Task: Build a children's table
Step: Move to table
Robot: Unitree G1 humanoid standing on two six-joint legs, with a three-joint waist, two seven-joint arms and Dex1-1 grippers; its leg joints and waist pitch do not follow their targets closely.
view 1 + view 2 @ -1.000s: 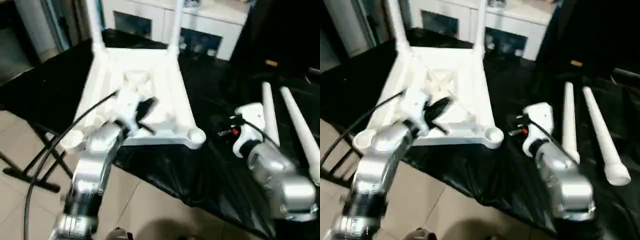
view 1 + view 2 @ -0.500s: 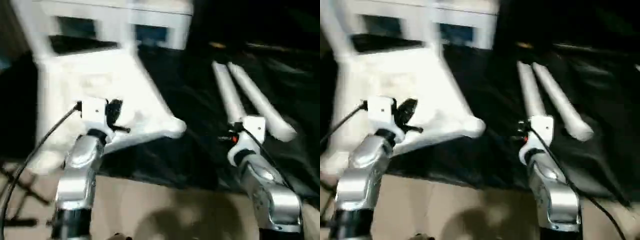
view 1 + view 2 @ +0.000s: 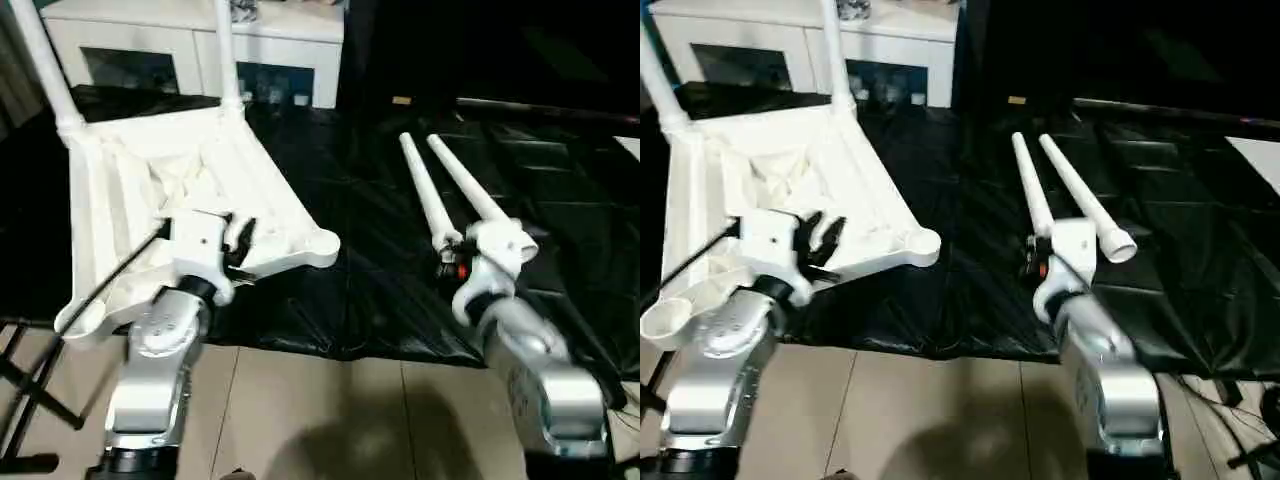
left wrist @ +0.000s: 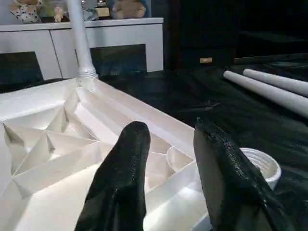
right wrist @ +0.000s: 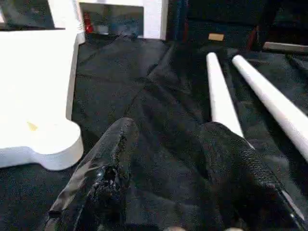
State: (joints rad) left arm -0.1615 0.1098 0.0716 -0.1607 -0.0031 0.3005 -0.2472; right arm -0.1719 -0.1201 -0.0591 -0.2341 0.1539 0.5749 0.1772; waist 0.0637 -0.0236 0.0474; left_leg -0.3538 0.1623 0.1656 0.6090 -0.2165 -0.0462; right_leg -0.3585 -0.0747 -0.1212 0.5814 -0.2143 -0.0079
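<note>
- Hovering over the near edge of the tabletop (image 3: 150, 190), my left gripper (image 4: 168, 139) has its two black fingers apart with nothing between them.
- That white top lies underside up on the black sheet (image 3: 370, 290), ribs showing, with two legs (image 3: 225, 50) standing in its far corner sockets.
- Its near corner socket (image 4: 260, 166) sits empty just beside my left fingers.
- My right gripper (image 5: 168, 144) hangs above the black sheet, fingers spread and holding nothing.
- Two loose legs (image 3: 1075, 200) lie side by side on the sheet, well apart from the top, their wide collared ends toward me.
- My right wrist is close to the near end of the inner loose leg; I cannot tell whether it touches.
- A white cabinet (image 3: 200, 40) stands behind.
</note>
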